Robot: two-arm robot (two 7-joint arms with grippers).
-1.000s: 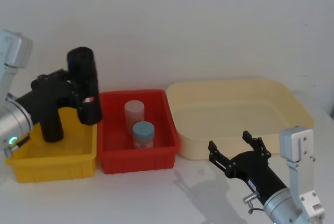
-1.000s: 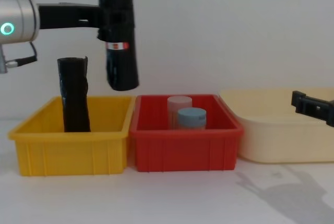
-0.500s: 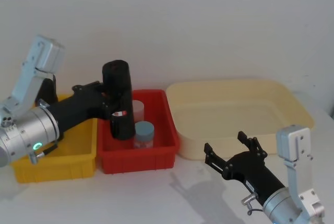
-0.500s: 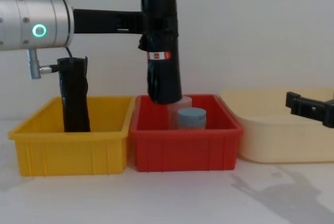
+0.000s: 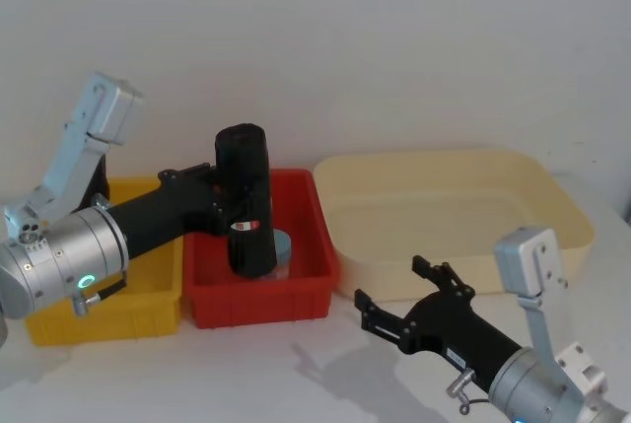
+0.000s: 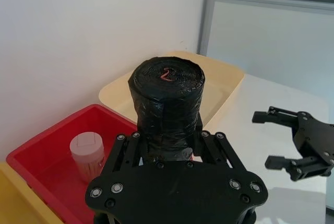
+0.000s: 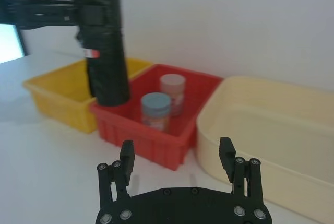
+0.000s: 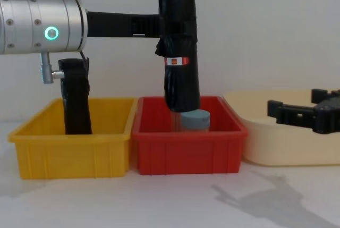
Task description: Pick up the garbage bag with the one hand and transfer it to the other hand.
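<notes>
**Operator:** Where do I stand?

**Spotter:** You're midway through the handover. Your left gripper [image 8: 175, 24] is clamped on the garbage bag [image 8: 181, 82] just above its red-and-white band. It holds the bag upright in the air over the red bin [image 8: 186, 153], with the bag's foot near the blue-lidded jar [image 8: 195, 117]. Your right gripper [image 5: 390, 283] waits low in front of the cream tub [image 8: 276, 148], fingers spread wide. From it, in the head view, the bag sits at about ten o'clock, well apart.

**Operator:** What has changed?

**Spotter:** A second ago you had the bag over the yellow bin [image 8: 69, 153], by the slimmer roll [image 8: 76, 106]. You've carried it toward three o'clock, across the wall between the bins. Your right gripper has crept toward nine o'clock to meet it, fingers spread as before.

**Operator:** And next?

**Spotter:** I'd judge you need to close that gap. Bring the spread fingers either side of the bag's free lower half, below the band, and squeeze before your left lets go. Mind the jar under it.
</notes>
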